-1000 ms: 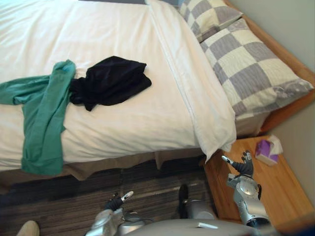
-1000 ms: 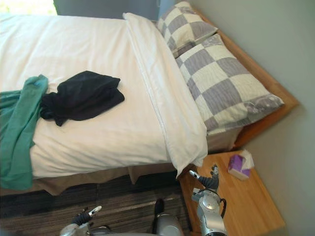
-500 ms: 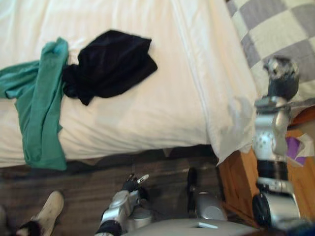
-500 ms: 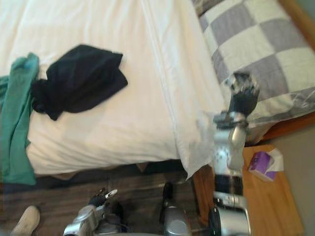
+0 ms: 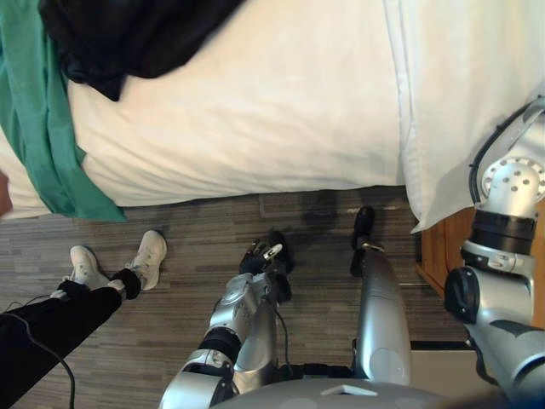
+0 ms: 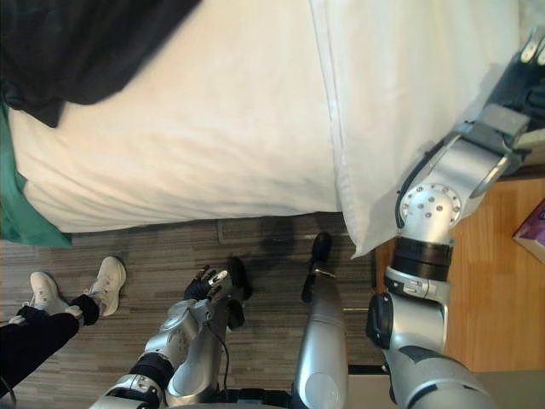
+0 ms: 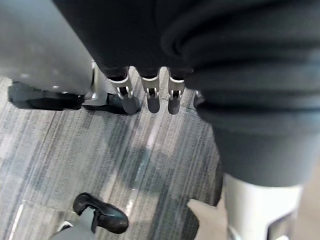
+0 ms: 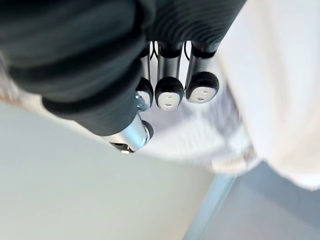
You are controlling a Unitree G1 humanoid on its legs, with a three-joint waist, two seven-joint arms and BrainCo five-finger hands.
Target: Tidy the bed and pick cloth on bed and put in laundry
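Note:
A black cloth (image 5: 136, 34) lies crumpled on the white bed (image 5: 255, 111). Beside it a green cloth (image 5: 43, 119) hangs over the bed's near edge. My right hand (image 6: 524, 64) is raised over the folded white duvet (image 5: 460, 102) at the bed's right end. Its fingers (image 8: 170, 92) are curled in with nothing seen between them, and white bedding lies just past them. Far from both cloths, my left hand (image 5: 262, 256) hangs low over the floor by the bedside, its fingers (image 7: 148, 97) straight and empty.
A person's legs in white shoes (image 5: 128, 264) stand on the striped grey floor at the left, near the hanging green cloth. A wooden nightstand (image 6: 502, 281) with a purple box (image 6: 532, 234) sits right of the bed.
The camera has tipped down and closer to the bed's edge. My right arm rose from the nightstand to the duvet's end and its fingers curled shut. The person's shoes came into view.

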